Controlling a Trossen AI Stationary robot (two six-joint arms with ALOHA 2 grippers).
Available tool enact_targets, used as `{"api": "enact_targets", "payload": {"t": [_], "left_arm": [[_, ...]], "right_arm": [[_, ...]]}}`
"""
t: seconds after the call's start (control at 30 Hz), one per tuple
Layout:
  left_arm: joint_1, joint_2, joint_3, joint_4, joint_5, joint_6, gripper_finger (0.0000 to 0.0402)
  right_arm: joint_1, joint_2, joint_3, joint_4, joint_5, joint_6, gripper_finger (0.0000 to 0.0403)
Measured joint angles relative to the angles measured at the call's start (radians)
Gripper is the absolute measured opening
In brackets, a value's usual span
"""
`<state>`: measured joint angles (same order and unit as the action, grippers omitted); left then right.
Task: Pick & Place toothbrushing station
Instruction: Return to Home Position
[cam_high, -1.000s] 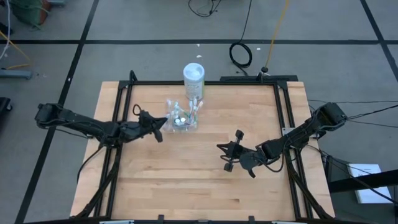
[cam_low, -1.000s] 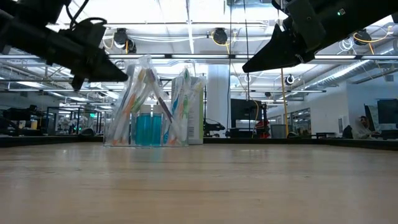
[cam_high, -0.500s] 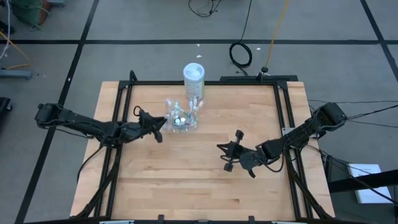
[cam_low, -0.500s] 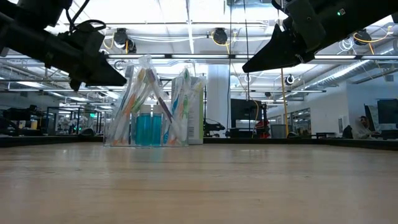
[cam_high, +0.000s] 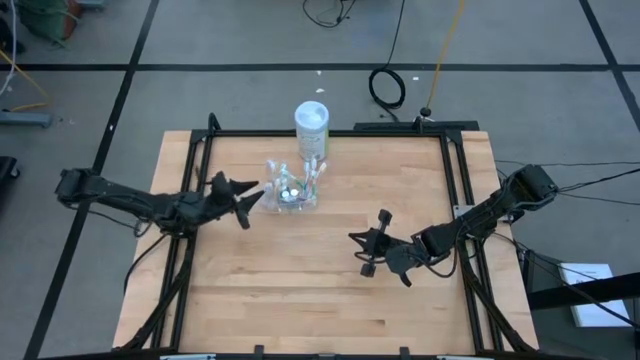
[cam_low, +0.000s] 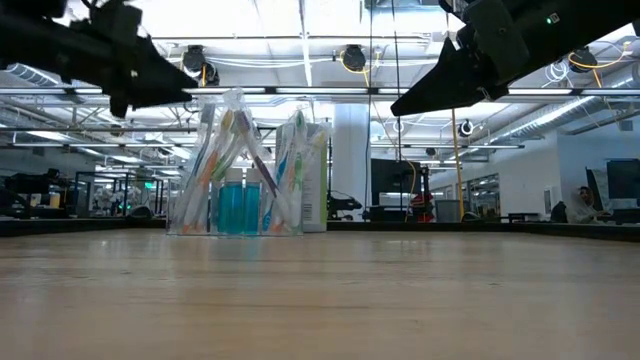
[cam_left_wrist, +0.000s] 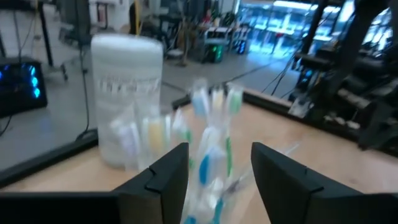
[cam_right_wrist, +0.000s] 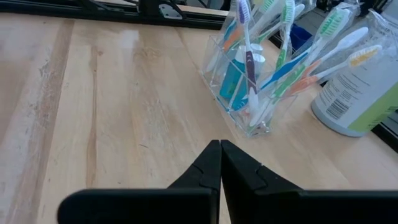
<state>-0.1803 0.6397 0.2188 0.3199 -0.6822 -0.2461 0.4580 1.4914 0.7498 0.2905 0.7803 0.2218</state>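
A small clear cup (cam_high: 293, 192) stands by its base on the wooden table, at the far middle. It holds several toothbrushes (cam_right_wrist: 283, 46) that lean outward, and blue tubes (cam_low: 232, 205). My left gripper (cam_high: 247, 193) hovers open just left of the cup and above the tabletop. It points level at the cup, and in the left wrist view (cam_left_wrist: 214, 177) the toothbrushes (cam_left_wrist: 211, 140) show beyond the gap between its fingers. My right gripper (cam_high: 365, 252) is shut with nothing in it, in the air right of the table's middle, and points toward the cup (cam_right_wrist: 249, 81).
A tall white canister (cam_high: 311, 127) with a green label stands right behind the cup at the table's far edge (cam_right_wrist: 357, 87). A black frame rail (cam_high: 330, 134) runs round the table. Bare wood (cam_high: 300, 290) fills the near half.
My left gripper has opened, risen, and drawn back a little toward the table's left edge, away from the cup. The cup and its toothbrushes stand as before.
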Motion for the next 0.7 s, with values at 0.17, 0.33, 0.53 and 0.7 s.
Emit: {"api": "enact_targets", "payload": {"t": [0.17,0.33,0.53,0.7], "left_arm": [[-0.026,-0.098,0.000,-0.036,0.000,0.102,0.0169],[-0.037,-0.117,0.000,-0.117,0.001,0.119,0.0155],[-0.037,-0.116,0.000,-0.196,0.004,0.121,0.0152],[-0.053,-0.118,0.001,-0.090,0.099,0.122,0.0152]], "right_arm": [[-0.011,0.000,-0.001,0.006,0.002,-0.193,0.0001],[-0.020,0.000,-0.002,0.127,0.001,-0.181,0.0001],[-0.025,0.001,-0.001,0.324,-0.003,-0.349,0.0002],[-0.056,-0.085,-0.001,0.335,-0.292,-0.428,0.0001]]}}
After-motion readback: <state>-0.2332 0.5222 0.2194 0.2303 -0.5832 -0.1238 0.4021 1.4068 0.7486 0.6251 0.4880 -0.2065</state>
